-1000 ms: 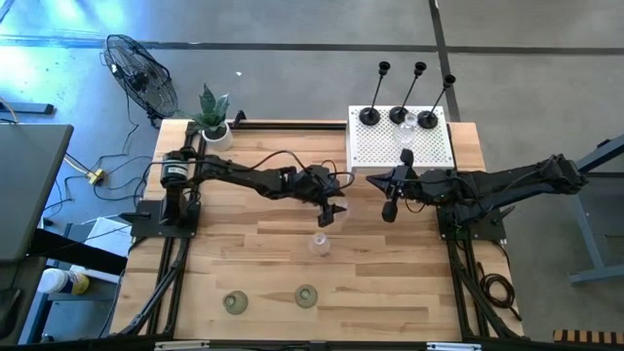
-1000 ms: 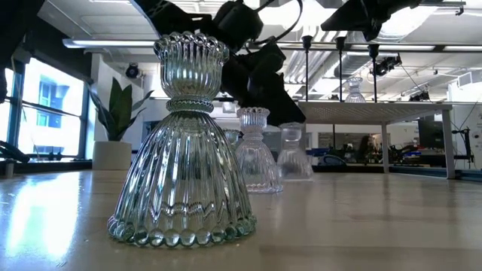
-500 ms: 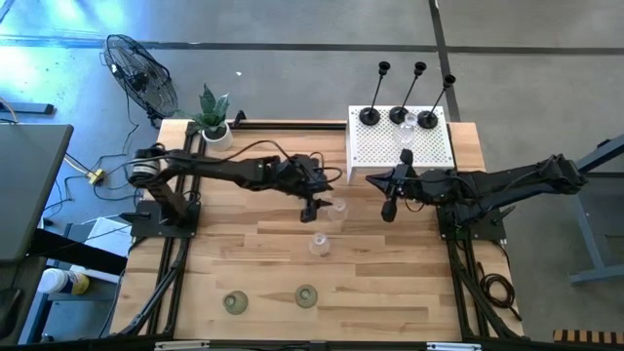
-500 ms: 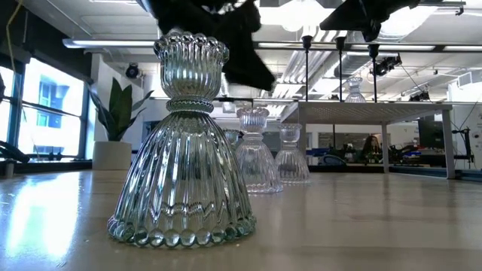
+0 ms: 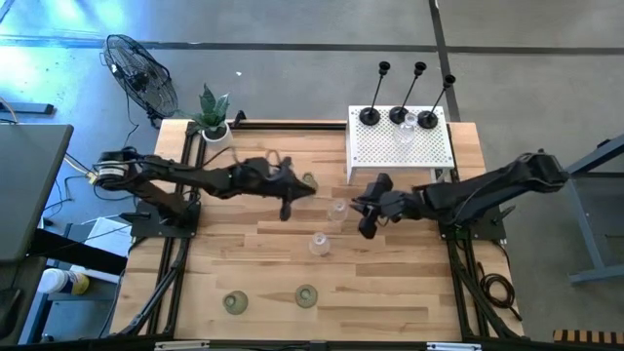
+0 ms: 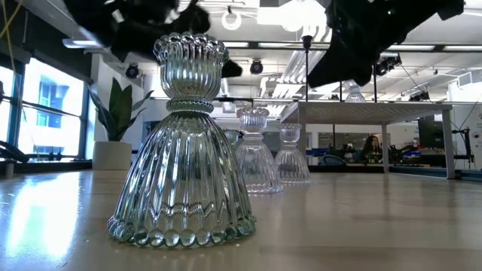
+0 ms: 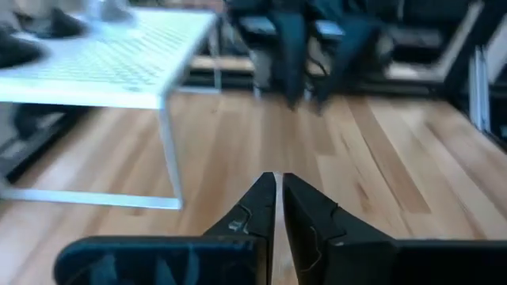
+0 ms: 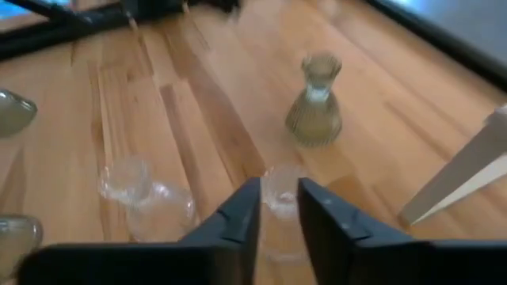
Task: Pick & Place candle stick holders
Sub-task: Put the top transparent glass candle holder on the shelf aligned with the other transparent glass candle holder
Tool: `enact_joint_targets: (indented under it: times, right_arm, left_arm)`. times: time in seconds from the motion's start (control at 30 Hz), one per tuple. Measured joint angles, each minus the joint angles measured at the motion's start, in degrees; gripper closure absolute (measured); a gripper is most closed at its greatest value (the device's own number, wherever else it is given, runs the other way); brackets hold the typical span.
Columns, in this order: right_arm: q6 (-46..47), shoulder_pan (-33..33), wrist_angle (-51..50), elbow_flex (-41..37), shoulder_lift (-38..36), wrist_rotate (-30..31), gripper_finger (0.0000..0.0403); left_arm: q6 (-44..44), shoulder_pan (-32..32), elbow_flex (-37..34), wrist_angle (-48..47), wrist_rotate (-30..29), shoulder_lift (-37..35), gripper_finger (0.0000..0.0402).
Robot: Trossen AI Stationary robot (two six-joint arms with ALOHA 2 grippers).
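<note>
L end effector point(image 5: 285, 209) had pulled back empty, fingers clenched. R end effector point(image 5: 365, 225) moved in, slightly parted, still short of clear holder point(image 5: 338, 209) on worktop point(image 5: 390, 283); not gripped yet.

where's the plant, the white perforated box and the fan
plant point(image 5: 212, 105), high view, on its leaves
white perforated box point(image 5: 400, 148), high view, on its top
fan point(image 5: 139, 76), high view, on its grille
</note>
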Motion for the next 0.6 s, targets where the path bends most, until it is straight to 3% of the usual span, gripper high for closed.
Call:
enact_joint_targets:
  times: [0.2, 0.37, 0.6]
  right_arm:
    - [3.17, 0.95, 1.73, 0.0, 6.35, 2.51, 0.0215]
    - [3.22, 0.95, 5.67, 0.0, 11.43, 4.39, 0.0134]
    - [5.35, 0.95, 6.47, 0.0, 15.92, 9.69, 0.0081]
  left_arm:
    - [-2.52, 4.83, -10.72, 11.0, 1.92, -4.76, 0.0399]
    - [-3.02, 7.63, -13.53, 13.79, 3.44, -5.41, 0.0399]
    - [-2.38, 7.68, -13.68, 12.86, 3.86, -5.37, 0.0401]
